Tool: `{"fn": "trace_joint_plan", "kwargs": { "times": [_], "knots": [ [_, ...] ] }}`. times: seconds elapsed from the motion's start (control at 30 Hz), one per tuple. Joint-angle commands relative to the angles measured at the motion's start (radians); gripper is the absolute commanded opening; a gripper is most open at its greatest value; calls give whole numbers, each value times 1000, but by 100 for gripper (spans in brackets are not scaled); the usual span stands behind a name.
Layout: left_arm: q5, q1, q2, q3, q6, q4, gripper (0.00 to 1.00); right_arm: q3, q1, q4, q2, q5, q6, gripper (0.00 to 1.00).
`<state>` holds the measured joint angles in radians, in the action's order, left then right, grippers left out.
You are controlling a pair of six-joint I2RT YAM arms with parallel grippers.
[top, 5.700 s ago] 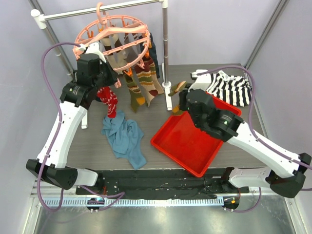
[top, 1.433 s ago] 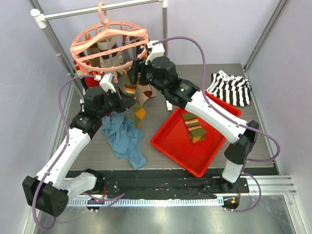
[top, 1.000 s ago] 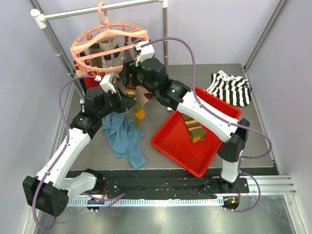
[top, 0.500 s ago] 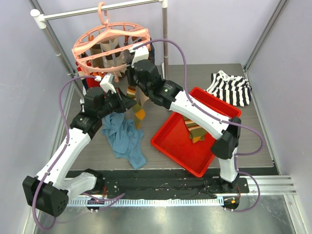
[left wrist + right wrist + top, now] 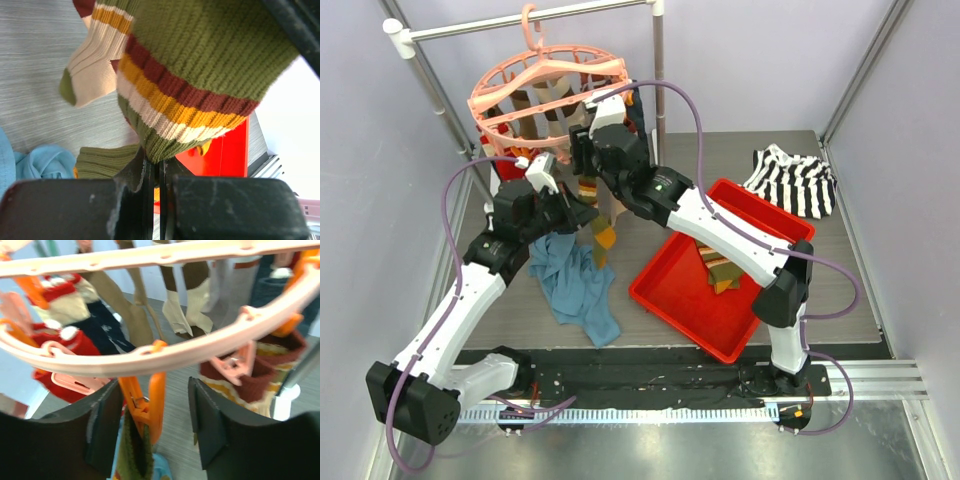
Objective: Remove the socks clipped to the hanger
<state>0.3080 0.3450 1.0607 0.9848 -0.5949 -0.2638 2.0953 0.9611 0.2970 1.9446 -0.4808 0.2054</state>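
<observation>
The salmon-pink ring hanger (image 5: 525,68) hangs from the rail with several socks (image 5: 535,110) clipped under it. My left gripper (image 5: 584,211) is shut on the side of an olive sock (image 5: 200,60) with orange, maroon and cream stripes; its jaws (image 5: 159,162) pinch the knit. In the right wrist view the same olive sock (image 5: 134,455) hangs from an orange clip (image 5: 148,400) on the hanger's rim (image 5: 190,351). My right gripper (image 5: 155,407) is open, one finger on each side of that clip. Another striped sock (image 5: 720,265) lies in the tray.
A red tray (image 5: 665,292) sits right of centre. A blue cloth (image 5: 575,285) lies under the left arm. A black-and-white striped garment (image 5: 792,180) is at the back right. The grey rail (image 5: 470,27) and its post (image 5: 660,90) stand close behind the hanger.
My right arm has swung left from beside the hanger to its front rim, with the jaws now around the orange clip. The left arm has moved down and closed on the olive sock.
</observation>
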Motion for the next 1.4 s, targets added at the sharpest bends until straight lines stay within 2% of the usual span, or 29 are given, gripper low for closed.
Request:
{"fn": "trace_joint_plan", "kwargs": {
  "times": [0.0,0.17,0.4,0.57,0.93,1.37],
  "knots": [
    [-21,3,-34,20,14,3,0,100,27,37,-9,-154,8,62],
    [-37,3,-33,22,10,0,0,176,42,108,23,-222,3,63],
    [-38,3,-27,34,10,-6,0,203,50,119,36,-203,3,59],
    [-40,3,-24,32,12,-6,0,220,59,122,43,-165,0,65],
    [-64,8,-48,34,9,-8,0,276,70,139,85,-226,-14,73],
    [-64,22,-42,35,12,-5,0,361,70,146,152,-314,-43,69]
  ]
}}
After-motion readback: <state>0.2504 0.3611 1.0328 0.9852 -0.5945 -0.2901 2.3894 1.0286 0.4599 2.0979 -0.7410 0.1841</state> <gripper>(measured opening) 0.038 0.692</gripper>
